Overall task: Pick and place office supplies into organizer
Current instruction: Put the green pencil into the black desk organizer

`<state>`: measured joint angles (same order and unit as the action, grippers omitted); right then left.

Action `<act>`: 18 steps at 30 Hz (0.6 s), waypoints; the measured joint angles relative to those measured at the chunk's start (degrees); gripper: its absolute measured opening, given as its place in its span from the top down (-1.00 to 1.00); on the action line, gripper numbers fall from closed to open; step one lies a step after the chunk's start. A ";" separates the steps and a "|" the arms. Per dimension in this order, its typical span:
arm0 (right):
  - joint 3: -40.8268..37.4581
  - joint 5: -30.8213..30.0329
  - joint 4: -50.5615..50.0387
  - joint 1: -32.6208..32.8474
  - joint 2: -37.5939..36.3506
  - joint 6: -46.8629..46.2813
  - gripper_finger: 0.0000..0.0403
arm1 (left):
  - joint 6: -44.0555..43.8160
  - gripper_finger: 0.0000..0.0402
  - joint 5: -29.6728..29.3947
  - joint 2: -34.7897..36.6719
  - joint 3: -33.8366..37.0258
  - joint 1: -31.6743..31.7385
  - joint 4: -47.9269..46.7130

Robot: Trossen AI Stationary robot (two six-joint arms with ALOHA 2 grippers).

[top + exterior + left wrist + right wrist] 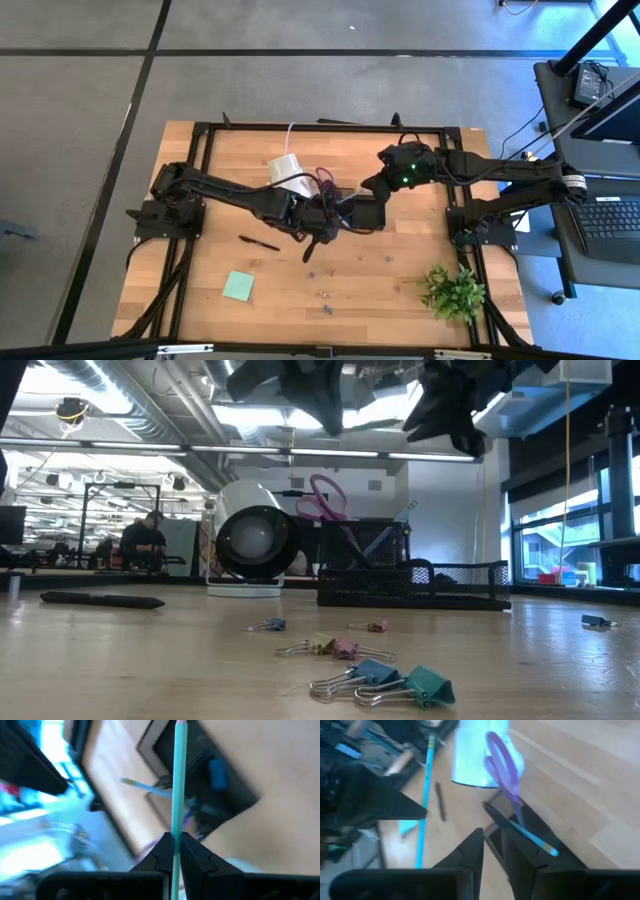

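My left gripper (pixel 173 842) hangs above the table's middle (pixel 318 235), shut on a teal pencil (pixel 177 780). Below it stands the black organizer (pixel 362 210), a blue pencil (pixel 532 839) leaning up in it and the purple-handled scissors (pixel 325 500) standing up in its taller part. My right gripper (pixel 492 842) hovers over the organizer's far right (pixel 375 185), its fingers a narrow gap apart with nothing between them. A dark pen (pixel 258 242), a mint-green sticky-note pad (pixel 238 286) and several clips (pixel 380 680) lie on the wood. My left gripper pinches the teal pencil's shaft (pixel 176 827) between its two fingertips, partway along its length. The fingers slant down and lie across the pencil. The pencil is lifted clear of the table, its eraser end (pixel 181 724) reaching out over the organizer.
A white lamp stands just left of the organizer, at the far side. A green leafy plant (pixel 452 292) stands at the near right corner. Bare wood lies along the near edge between pad and plant, dotted with clips.
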<state>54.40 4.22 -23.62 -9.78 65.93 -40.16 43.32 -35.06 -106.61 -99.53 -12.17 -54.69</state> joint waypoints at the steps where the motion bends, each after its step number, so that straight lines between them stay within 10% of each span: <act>1: 0.27 1.41 0.16 -0.87 0.00 -0.11 0.61 | 2.80 0.94 -1.63 0.00 -0.52 -0.21 0.00; 18: 8.37 14.40 7.37 -11.38 0.44 1.33 -0.28 | 33.53 0.94 -18.85 0.05 -1.48 -2.66 7.17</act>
<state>62.78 18.62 -16.26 -21.16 66.37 -38.83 76.85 -53.91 -106.56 -101.01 -14.83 -47.52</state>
